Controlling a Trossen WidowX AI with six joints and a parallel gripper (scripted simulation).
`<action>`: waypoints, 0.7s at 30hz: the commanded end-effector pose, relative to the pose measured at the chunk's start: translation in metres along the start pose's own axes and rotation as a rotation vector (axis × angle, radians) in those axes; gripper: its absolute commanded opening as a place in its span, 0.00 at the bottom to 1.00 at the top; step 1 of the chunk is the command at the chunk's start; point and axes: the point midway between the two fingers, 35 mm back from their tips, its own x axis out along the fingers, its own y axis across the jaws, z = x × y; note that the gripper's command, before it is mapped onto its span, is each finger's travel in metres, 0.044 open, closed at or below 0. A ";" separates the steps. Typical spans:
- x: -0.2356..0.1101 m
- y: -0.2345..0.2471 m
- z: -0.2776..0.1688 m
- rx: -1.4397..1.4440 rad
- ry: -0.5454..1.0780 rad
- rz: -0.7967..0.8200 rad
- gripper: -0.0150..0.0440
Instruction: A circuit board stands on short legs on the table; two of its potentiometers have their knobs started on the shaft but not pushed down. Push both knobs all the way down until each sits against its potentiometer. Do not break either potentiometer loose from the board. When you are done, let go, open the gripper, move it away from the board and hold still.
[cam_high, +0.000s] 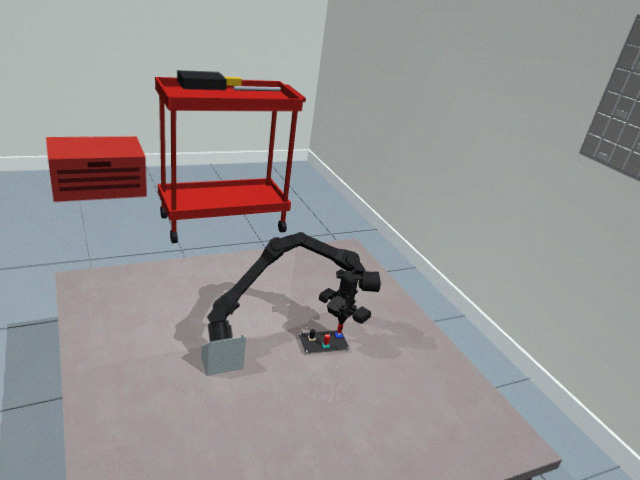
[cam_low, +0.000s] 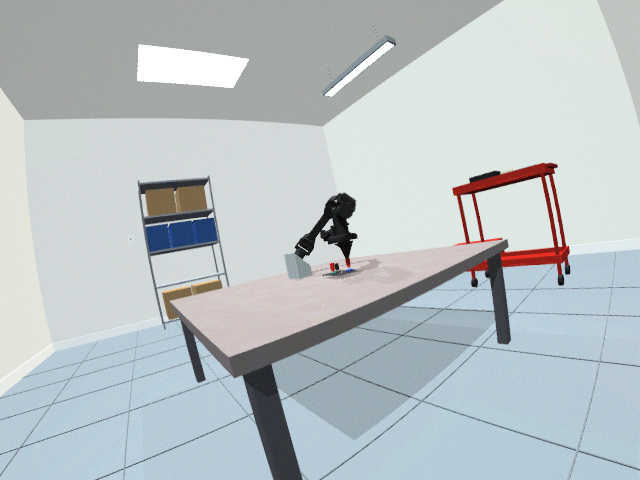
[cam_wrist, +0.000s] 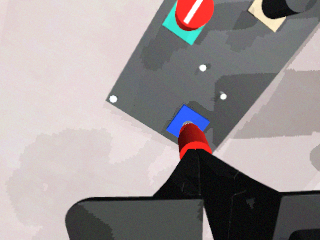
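Note:
The dark grey circuit board stands on the table. At its near corner a red knob sits on the shaft of a blue potentiometer. My gripper is shut, with its joined fingertips on top of that knob, pointing straight down. A second red knob with a white line sits on a teal potentiometer. A black knob sits on a beige potentiometer.
A grey bracket stands at the arm's base, left of the board. A red cart, a red tool chest and a shelf rack stand on the floor, away from the table.

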 end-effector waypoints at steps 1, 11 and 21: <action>0.002 -0.001 0.000 0.003 0.001 -0.004 0.25; 0.005 -0.001 0.000 0.003 0.001 -0.004 0.25; 0.006 -0.001 0.000 0.003 0.001 -0.004 0.25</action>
